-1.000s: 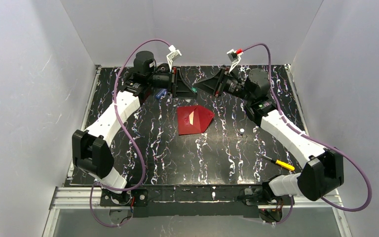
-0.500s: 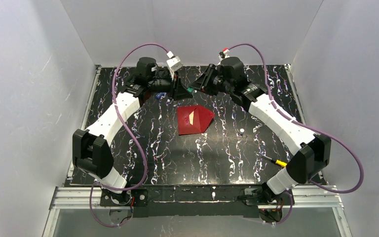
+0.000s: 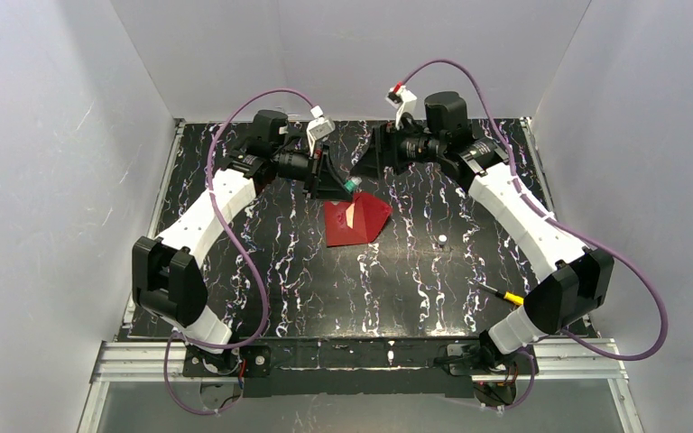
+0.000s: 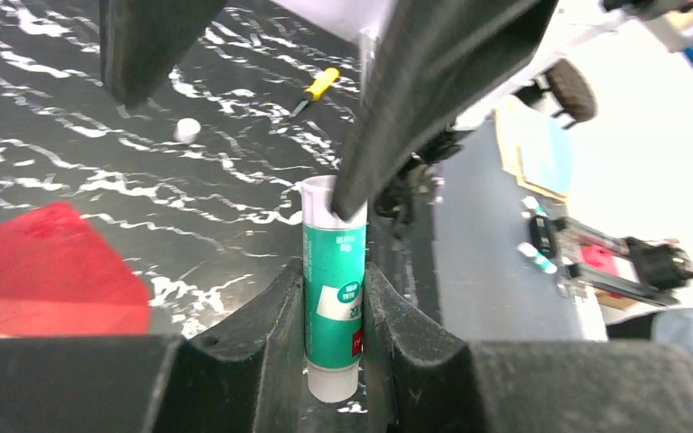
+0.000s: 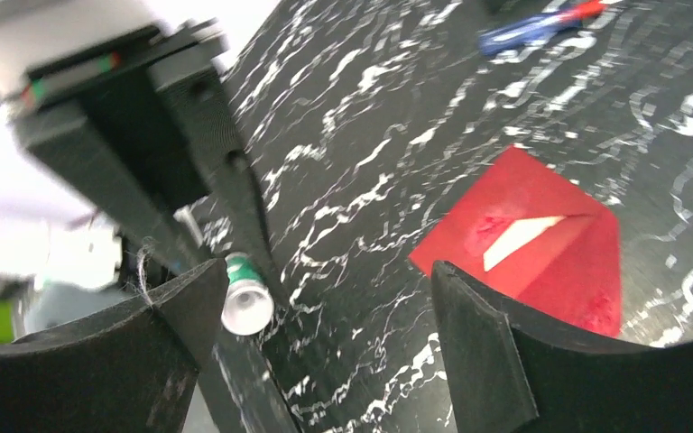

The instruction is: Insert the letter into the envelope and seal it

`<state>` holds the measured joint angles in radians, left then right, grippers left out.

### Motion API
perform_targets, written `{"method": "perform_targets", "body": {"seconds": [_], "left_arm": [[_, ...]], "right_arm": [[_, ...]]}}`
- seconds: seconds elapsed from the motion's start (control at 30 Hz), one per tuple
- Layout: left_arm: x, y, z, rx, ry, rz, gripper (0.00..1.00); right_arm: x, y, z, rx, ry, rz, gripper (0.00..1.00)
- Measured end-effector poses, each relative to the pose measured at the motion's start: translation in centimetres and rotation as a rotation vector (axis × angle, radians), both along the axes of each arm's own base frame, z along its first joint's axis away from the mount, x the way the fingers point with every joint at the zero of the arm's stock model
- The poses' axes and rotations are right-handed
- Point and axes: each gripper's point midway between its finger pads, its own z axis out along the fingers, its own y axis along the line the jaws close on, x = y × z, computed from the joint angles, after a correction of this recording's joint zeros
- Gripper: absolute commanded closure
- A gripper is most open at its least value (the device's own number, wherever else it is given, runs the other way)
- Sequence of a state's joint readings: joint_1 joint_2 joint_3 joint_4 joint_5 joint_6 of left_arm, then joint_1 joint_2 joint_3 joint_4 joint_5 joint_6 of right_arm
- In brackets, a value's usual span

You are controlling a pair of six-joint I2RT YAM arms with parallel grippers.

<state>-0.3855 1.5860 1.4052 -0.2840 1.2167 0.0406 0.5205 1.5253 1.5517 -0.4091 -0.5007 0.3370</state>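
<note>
Right claw (image 5: 325, 275) has sprung wide apart; left claw (image 4: 332, 280), now closer to the bright red paper envelope (image 3: 356, 219), squeezes a green-and-white plastic tube (image 4: 332, 244).

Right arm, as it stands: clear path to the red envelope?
Probably yes. The right gripper is open and empty, and the envelope lies uncovered close by. Only the left gripper, shut on a glue stick, hangs near the envelope's far edge and might crowd it.

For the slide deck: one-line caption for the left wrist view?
Left pincer clamps a green-and-white tube; the red envelope lies on the marbled table beside it.
</note>
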Motion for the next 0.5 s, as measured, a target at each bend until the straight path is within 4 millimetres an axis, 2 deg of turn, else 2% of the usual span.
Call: {"method": "perform_targets", "body": {"seconds": [0.1, 0.17, 0.4, 0.5], "left_arm": [[-1.3, 0.0, 1.0, -0.041, 0.058, -0.060, 1.00], [-1.9, 0.0, 1.4, -0.058, 0.081, -0.087, 1.00], [-2.7, 0.1, 2.3, -0.091, 0.107, -0.139, 1.00], [-2.9, 0.2, 2.3, -0.095, 0.107, -0.148, 1.00]], "right_arm": [[-2.6, 0.7, 0.3, 0.008, -0.034, 0.171, 0.11], [-4.1, 1.1, 0.6, 0.035, -0.033, 0.258, 0.19], [-6.3, 1.5, 1.4, 0.095, -0.014, 0.377, 0.75], [-6.9, 1.7, 1.8, 0.119, -0.002, 0.402, 0.93]]}}
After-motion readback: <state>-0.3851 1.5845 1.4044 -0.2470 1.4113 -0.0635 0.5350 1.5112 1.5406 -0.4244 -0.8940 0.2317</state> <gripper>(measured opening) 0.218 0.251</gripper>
